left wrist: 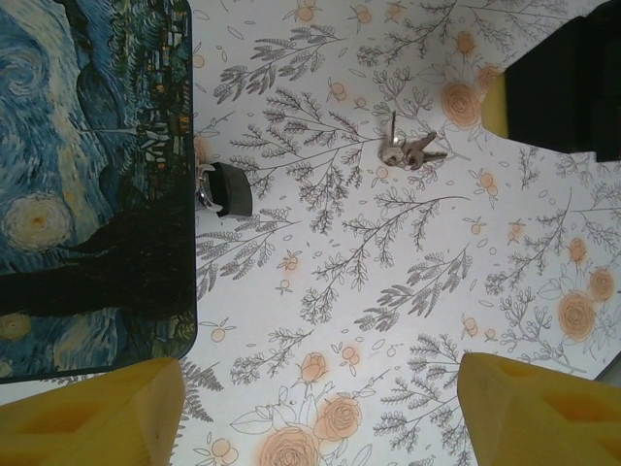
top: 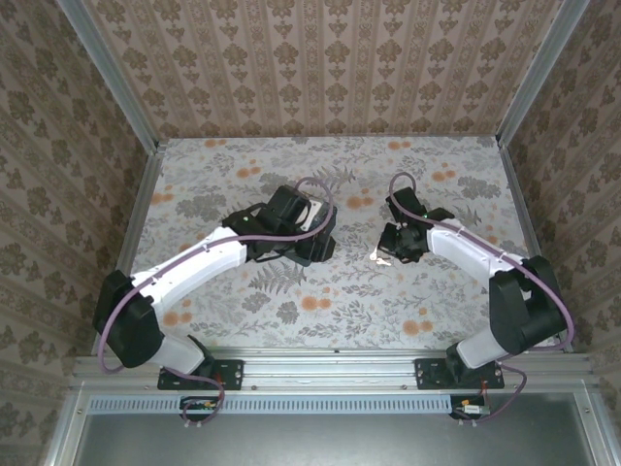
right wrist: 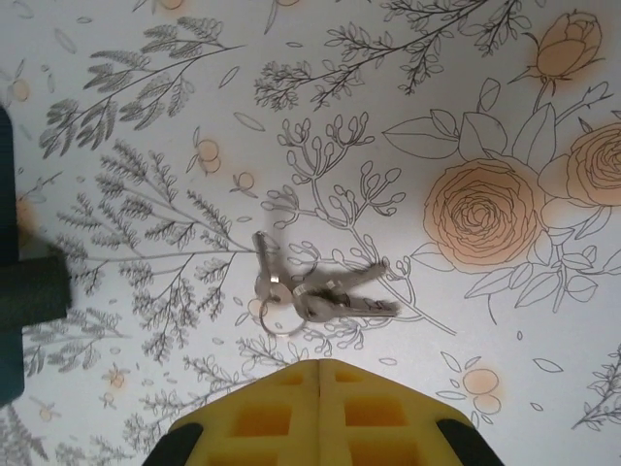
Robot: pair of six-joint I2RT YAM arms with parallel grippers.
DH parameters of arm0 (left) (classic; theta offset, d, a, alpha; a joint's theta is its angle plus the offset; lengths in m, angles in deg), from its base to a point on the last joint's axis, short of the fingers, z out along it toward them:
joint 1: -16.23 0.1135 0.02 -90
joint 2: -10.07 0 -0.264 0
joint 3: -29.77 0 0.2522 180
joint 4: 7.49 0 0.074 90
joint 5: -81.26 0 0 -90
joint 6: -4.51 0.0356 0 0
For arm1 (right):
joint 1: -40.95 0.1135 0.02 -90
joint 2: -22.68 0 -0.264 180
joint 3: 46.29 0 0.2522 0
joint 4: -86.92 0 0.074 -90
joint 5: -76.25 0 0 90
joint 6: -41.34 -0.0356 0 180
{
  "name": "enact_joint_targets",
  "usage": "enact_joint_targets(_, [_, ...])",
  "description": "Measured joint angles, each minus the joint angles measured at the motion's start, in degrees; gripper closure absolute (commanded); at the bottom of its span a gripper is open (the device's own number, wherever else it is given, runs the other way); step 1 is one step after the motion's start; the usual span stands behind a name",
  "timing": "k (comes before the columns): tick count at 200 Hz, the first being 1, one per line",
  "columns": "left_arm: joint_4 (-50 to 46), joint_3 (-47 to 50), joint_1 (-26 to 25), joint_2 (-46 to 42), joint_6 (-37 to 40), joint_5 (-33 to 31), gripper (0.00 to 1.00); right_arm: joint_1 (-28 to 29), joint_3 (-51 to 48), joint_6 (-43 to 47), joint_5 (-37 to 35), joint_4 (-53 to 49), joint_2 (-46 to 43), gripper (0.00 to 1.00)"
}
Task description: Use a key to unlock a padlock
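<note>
Keys [right wrist: 335, 304] were judged light and stiff, best pinched at the bow; right gripper [right wrist: 320, 367] was pressed together, left gripper [left wrist: 320, 408] spread.

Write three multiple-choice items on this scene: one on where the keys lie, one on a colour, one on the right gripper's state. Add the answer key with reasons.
1. The small ring of silvery metal keys lies:
A) on a hook
B) flat on the floral tablecloth, just ahead of the right gripper
C) on a shelf

2. The finger pads of the left gripper are:
A) red
B) blue
C) yellow

3. The right gripper's jaws are:
A) shut on nothing
B) wide open
C) clamped on the keys

Answers: 1 B, the ring rests on the cloth beyond the fingertips. 2 C, yellow pads frame the left wrist view. 3 A, the two fingers meet while the keys lie apart from them.
</note>
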Motion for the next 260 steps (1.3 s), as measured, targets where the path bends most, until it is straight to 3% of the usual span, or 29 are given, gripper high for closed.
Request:
enact_joint_targets(25, [0.94, -0.81, 0.87, 0.83, -0.83, 2.03, 0.24, 0.02, 0.00, 4.79, 2.47, 0.57, -1.81, 1.00])
enact_joint_targets(37, [1.64, -0.81, 2.12, 0.85, -1.64, 4.02, 0.24, 0.00, 0.00, 7.28, 2.93, 0.87, -3.21, 0.91])
enact_joint_targets(51, [2.27, -0.87, 3.61, 0.85, -2.16, 5.14, 0.24, 0.00, 0.07, 9.18, 3.17, 1.09, -4.44, 0.75])
enact_joint_targets(85, [2.19, -1.73, 4.85, 0.85, -2.21, 5.99, 0.25, 0.46, 0.22, 10.05, 3.28, 3.41, -1.20, 0.63])
enact_joint_targets(149, [2.14, -1.92, 5.11, 0.85, -2.21, 6.25, 0.24, 2.32, 5.57, 10.25, 1.62, 5.25, 12.83, 0.66])
enact_joint_targets(235, [1.99, -1.92, 5.55, 0.85, -2.14, 6.25, 0.25, 2.71, 8.09, 10.23, -1.07, 3.89, 18.95, 0.69])
enact_joint_targets(260, [1.95, -1.92, 5.60, 0.85, -2.14, 6.25, 0.24, 3.08, 8.17, 10.10, -1.66, 3.63, 19.08, 0.76])
